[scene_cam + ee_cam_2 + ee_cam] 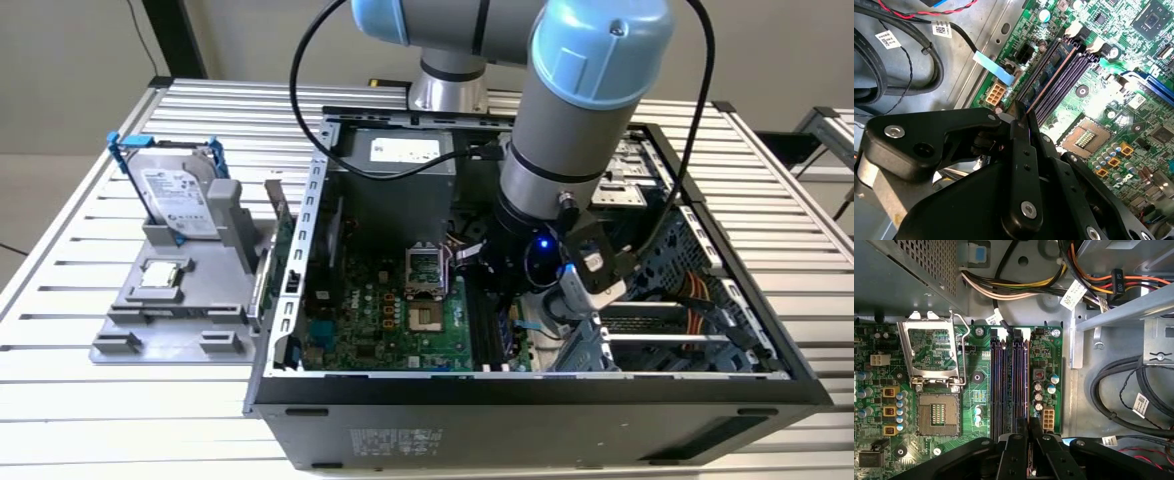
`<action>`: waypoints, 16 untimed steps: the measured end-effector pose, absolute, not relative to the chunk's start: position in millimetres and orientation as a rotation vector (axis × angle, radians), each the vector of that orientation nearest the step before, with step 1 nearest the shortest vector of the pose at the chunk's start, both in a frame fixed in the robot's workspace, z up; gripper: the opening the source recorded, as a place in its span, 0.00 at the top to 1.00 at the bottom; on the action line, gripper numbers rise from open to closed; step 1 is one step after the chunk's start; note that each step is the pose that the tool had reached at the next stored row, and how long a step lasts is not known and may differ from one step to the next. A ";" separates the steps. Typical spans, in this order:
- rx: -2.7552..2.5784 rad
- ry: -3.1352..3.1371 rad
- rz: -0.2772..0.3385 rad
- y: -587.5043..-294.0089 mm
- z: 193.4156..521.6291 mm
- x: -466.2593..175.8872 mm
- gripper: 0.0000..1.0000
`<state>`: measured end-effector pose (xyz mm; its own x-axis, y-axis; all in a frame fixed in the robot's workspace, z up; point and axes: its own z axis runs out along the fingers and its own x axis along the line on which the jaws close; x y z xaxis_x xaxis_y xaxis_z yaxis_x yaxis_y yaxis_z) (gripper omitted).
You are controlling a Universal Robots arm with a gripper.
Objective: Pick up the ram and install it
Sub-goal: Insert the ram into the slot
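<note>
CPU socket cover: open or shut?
Open. In the first wrist view the socket's metal cover is flipped back, leaving the bare socket exposed on the motherboard.

An open computer case (534, 390) sits on a slatted metal table (80, 420). Toward the exterior view's left of the case, a grey holder (174, 320) carries an upright hard drive (174, 190) and what looks like a small silver chip (163, 273).
</note>
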<state>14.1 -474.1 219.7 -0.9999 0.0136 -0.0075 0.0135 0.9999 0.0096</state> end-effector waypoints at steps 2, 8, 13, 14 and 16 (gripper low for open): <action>0.021 3.134 0.015 -474.1 219.7 14.1 1.00; 0.021 3.134 0.015 -474.0 219.7 13.9 1.00; 0.024 3.132 0.015 -474.0 219.7 12.9 1.00; 0.024 3.131 0.015 -474.0 219.7 12.7 1.00; 0.027 3.129 0.015 -474.0 219.7 11.8 1.00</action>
